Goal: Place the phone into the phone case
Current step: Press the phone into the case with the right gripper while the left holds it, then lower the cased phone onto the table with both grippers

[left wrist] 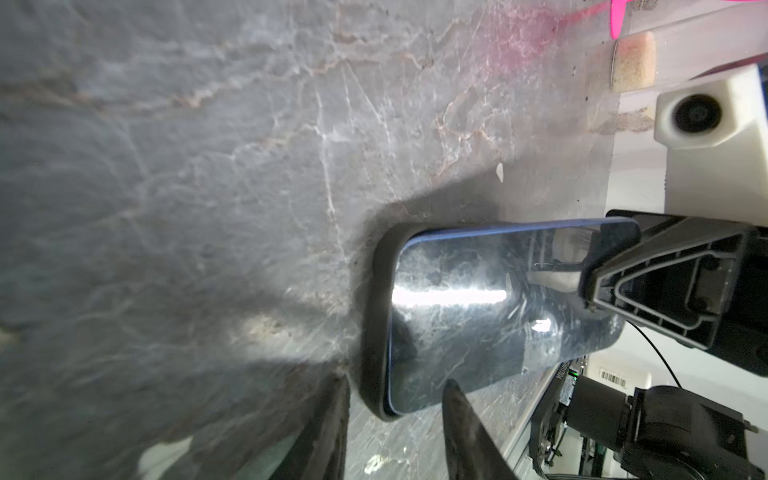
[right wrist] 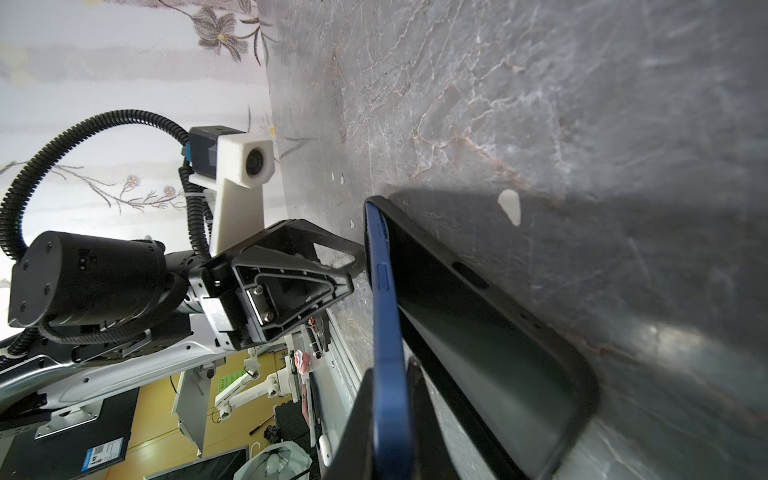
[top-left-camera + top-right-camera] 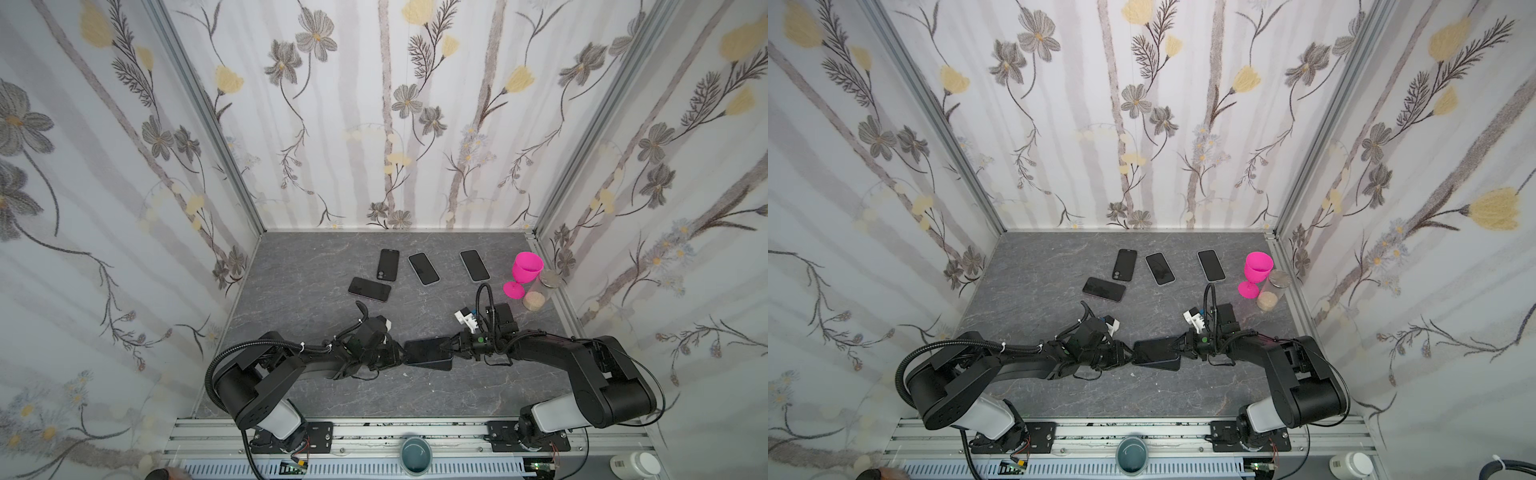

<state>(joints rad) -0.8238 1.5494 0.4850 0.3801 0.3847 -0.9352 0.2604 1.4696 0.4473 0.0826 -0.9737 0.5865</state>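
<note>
While pinching the raised 3 o'clock end of the phone (image 3: 426,351) in the right jaws, hinge it down slow and square into the phone case (image 2: 519,374) at 6 o'clock on the table (image 3: 332,386), bracing the case's 9 o'clock end inside the part-spread left jaws (can't tell if clamped).

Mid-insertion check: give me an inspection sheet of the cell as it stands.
Surface: grey marbled tabletop, several white flecks.
Job's things: blue phone tilted, one end seated in the black case, the other raised.
Clutter: four dark handsets flat at the back; pink goblet beside a clear jar, far right.
Grippers: right gripper shut on the phone's raised end; left gripper at the case's opposite end, grip unclear.
Cables: black conduit on left arm, cable loop at right wrist, both clear of the phone.
Surroundings: floral walls; front rail with a grey cup.
</note>
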